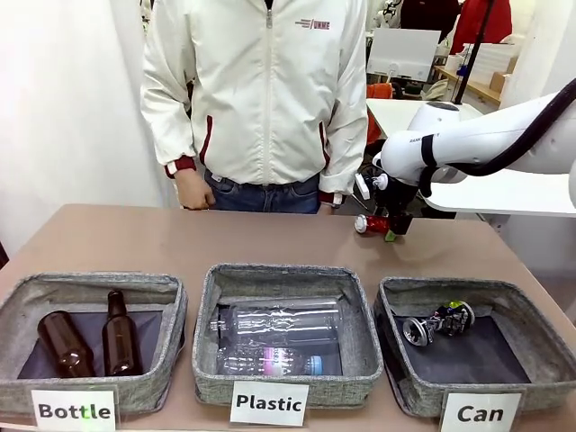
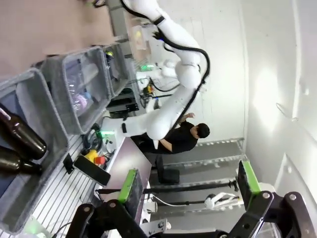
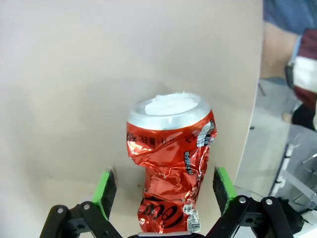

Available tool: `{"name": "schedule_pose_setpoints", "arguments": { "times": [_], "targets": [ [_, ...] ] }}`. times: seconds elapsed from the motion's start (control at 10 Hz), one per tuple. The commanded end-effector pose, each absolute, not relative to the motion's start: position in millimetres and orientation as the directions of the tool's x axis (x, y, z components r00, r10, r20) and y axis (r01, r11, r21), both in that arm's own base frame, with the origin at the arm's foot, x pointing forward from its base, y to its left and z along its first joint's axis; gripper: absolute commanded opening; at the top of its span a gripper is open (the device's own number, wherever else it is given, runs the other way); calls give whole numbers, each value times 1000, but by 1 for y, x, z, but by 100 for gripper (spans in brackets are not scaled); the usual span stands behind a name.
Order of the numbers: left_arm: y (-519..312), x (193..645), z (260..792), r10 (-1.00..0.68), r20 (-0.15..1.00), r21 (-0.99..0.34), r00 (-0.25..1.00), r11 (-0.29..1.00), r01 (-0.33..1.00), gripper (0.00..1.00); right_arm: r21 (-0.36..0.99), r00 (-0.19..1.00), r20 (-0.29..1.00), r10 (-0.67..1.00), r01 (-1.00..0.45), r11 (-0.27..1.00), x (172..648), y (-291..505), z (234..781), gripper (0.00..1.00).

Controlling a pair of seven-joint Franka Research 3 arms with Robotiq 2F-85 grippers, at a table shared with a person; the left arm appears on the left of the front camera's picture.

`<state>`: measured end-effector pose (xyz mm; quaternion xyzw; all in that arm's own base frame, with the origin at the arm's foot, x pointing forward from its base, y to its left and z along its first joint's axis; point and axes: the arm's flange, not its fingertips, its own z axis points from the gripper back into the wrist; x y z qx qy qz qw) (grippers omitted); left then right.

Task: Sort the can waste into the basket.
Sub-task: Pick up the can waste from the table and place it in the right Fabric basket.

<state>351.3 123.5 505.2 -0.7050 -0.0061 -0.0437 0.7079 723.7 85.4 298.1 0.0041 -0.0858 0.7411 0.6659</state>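
A crushed shiny red can lies on the table at the far right, near its back edge. My right gripper is down over it. In the right wrist view the red can lies between the open green-padded fingers, with a gap on each side, silver end pointing away. A dark crushed can with yellow-green marks lies inside the grey basket marked "Can" at the front right. My left gripper hangs open and holds nothing, off to the side of the baskets.
The middle basket marked "Plastic" holds clear plastic bottles. The left basket marked "Bottle" holds two brown glass bottles. A person in a white jacket stands at the far side, hands down. Bare tabletop lies between the baskets and the red can.
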Motion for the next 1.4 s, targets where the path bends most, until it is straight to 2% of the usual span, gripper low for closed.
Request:
{"name": "schedule_pose_setpoints", "arguments": {
  "times": [0.0, 0.1, 0.2, 0.3, 0.4, 0.5, 0.6, 0.8, 0.9, 1.1, 1.3],
  "targets": [
    [118, 340, 514, -39, 11, -997, 999, 70, 14, 100, -100, -76, 98, 992, -993, -66, 731, 85, 296, 100],
    [115, 340, 513, -72, -11, -993, 997, 115, -3, 100, -89, -62, 84, 995, -994, -55, 732, 86, 294, 100],
    [121, 351, 509, -42, 46, -998, 998, 38, 47, 100, -77, -70, 82, 994, -995, -63, 732, 86, 292, 100],
    [121, 351, 509, -42, 46, -998, 998, 38, 47, 100, -70, -73, 76, 994, -995, -68, 732, 87, 291, 100],
    [121, 351, 509, -42, 46, -998, 998, 38, 47, 100, -58, -66, 70, 995, -996, -62, 733, 86, 290, 49],
    [121, 351, 509, -42, 46, -998, 998, 38, 47, 100, -51, -79, 67, 995, -996, -76, 734, 86, 290, 42],
    [121, 351, 509, -42, 46, -998, 998, 38, 47, 100, -48, -79, 64, 995, -996, -76, 734, 87, 291, 0],
    [121, 351, 509, -42, 46, -998, 998, 38, 47, 100, -44, -77, 55, 996, -996, -74, 734, 88, 291, 0],
    [121, 351, 509, -42, 46, -998, 998, 38, 47, 100, -46, -76, 55, 996, -996, -73, 734, 87, 292, 16],
    [121, 351, 509, -42, 46, -998, 998, 38, 47, 100, -49, -81, 61, 995, -996, -78, 732, 86, 295, 0],
    [121, 351, 509, -42, 46, -998, 998, 38, 47, 100, -47, -83, 58, 995, -996, -80, 726, 85, 305, 0]
  ]
}}
